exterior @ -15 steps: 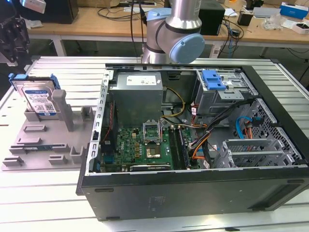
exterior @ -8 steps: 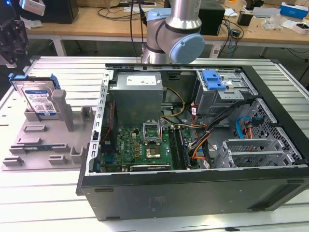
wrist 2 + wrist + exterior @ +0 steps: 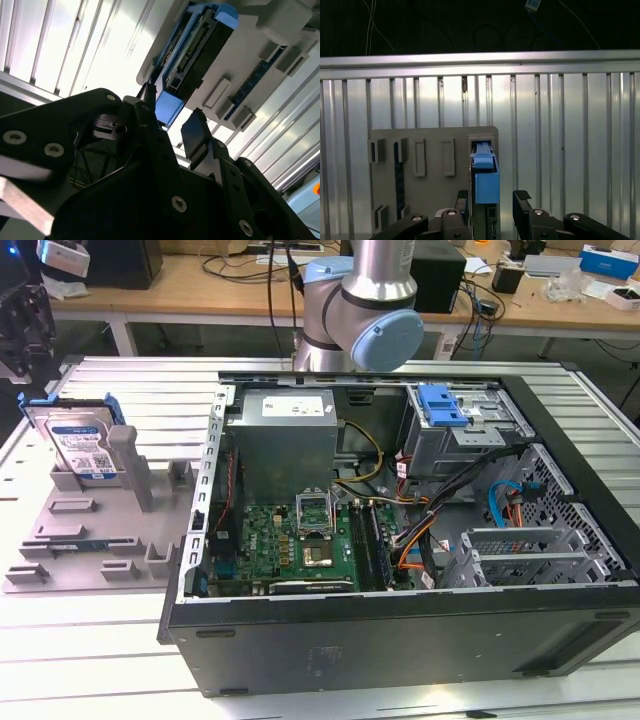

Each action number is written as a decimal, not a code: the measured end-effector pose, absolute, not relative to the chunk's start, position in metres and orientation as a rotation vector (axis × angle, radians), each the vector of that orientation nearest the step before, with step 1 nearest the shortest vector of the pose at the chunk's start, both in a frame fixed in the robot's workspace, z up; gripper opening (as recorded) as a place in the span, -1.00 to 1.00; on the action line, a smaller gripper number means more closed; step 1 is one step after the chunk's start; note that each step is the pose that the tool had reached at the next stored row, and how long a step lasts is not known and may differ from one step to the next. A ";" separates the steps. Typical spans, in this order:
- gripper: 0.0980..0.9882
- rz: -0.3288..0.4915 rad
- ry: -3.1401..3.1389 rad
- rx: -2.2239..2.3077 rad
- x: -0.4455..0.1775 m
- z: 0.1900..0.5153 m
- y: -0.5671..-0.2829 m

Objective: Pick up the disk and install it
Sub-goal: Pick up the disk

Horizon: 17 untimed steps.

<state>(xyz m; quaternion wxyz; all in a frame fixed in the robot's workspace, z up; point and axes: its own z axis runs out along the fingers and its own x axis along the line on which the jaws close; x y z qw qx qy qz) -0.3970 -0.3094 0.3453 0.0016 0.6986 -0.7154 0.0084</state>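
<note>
While the tool hung with its two black fingers spread apart and nothing gripped, the disk stood on edge in a slot of the grey fixture. The fixture lay at the exterior view's left of the open computer case, and both rested on the ribbed metal surface. In both wrist views the disk's blue bracket lined up with the gap between the fingers, one finger on either side. Whether a finger touched the bracket could not be told. In the exterior view the arm rose behind the case, and a blue latch sat on the drive cage inside it.
</note>
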 end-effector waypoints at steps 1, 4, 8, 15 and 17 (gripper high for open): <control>-0.14 0.026 -2.245 2.192 -0.397 0.344 -0.310; -0.14 0.026 -2.245 2.192 -0.397 0.341 -0.312; -0.14 0.026 -2.245 2.192 -0.397 0.336 -0.312; -0.14 0.026 -2.245 2.192 -0.397 0.328 -0.313; -0.14 0.025 -2.245 2.192 -0.397 0.327 -0.313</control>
